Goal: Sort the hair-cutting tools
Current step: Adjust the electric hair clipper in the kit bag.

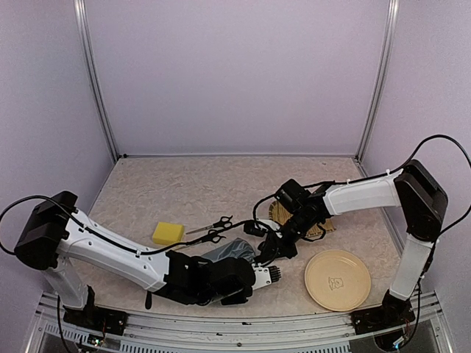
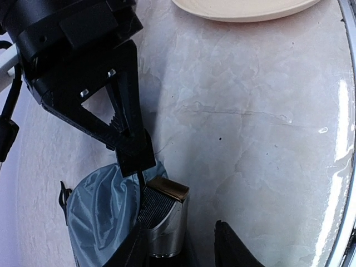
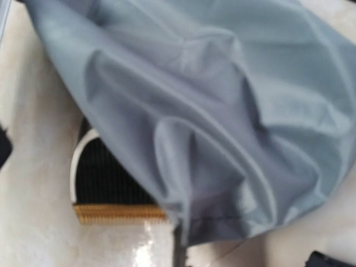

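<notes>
Pouch (image 3: 222, 111) mouth edge is pinched by the closed right gripper (image 2: 136, 160), probably to hold it open. Clipper (image 2: 164, 214) lies at that mouth, between the left gripper (image 2: 182, 249) jaws; whether they clamp it cannot be told.

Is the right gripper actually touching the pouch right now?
Touching. The left wrist view shows the right gripper pinching the rim of the grey-blue pouch, with fabric bunched at its tips.

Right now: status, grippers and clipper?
Left gripper open, straddling clipper. Right gripper pinching pouch edge. Pouch fabric overlaps clipper's side.
</notes>
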`<state>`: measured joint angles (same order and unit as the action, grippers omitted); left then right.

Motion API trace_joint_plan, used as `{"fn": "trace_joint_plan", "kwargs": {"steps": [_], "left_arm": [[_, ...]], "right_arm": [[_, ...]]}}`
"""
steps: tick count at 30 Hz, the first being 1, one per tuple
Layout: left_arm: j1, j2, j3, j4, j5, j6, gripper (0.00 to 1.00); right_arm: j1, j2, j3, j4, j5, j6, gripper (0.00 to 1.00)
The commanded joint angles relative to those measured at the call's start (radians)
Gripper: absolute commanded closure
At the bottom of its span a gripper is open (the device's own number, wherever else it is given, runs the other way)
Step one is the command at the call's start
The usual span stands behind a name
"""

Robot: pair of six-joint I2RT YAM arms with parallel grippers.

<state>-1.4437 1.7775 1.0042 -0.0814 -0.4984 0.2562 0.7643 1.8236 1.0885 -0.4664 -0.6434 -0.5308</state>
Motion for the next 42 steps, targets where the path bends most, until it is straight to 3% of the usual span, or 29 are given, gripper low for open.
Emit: {"fn": "trace_joint_plan", "kwargs": {"steps": [1, 13, 28, 33, 37, 42], "left_arm": [[0.011, 0.022, 0.026, -0.034, 0.024, 0.008, 0.61], [0.053, 0.094, 0.039, -0.007, -0.078, 0.010, 0.61], [0.149, 0.118, 0.026, -0.021, -0.179, -0.125, 0.80], [0.105, 0.042, -0.070, 0.071, -0.033, -0.059, 0.70], [0.076, 0.046, -0.046, 0.087, -0.054, -0.034, 0.55], [0.083, 0.073, -0.027, 0.098, -0.089, 0.002, 0.55]], "right_arm": [[0.009, 0.007, 0.029, -0.021, -0.018, -0.009, 0.95], [0.010, 0.008, 0.034, -0.045, -0.057, -0.021, 0.99], [0.008, 0.011, 0.053, -0.100, -0.114, -0.052, 1.00], [0.007, 0.016, 0.058, -0.107, -0.120, -0.053, 1.00], [0.008, 0.022, 0.061, -0.112, -0.122, -0.055, 1.00], [0.006, 0.016, 0.063, -0.117, -0.129, -0.056, 1.00]]}}
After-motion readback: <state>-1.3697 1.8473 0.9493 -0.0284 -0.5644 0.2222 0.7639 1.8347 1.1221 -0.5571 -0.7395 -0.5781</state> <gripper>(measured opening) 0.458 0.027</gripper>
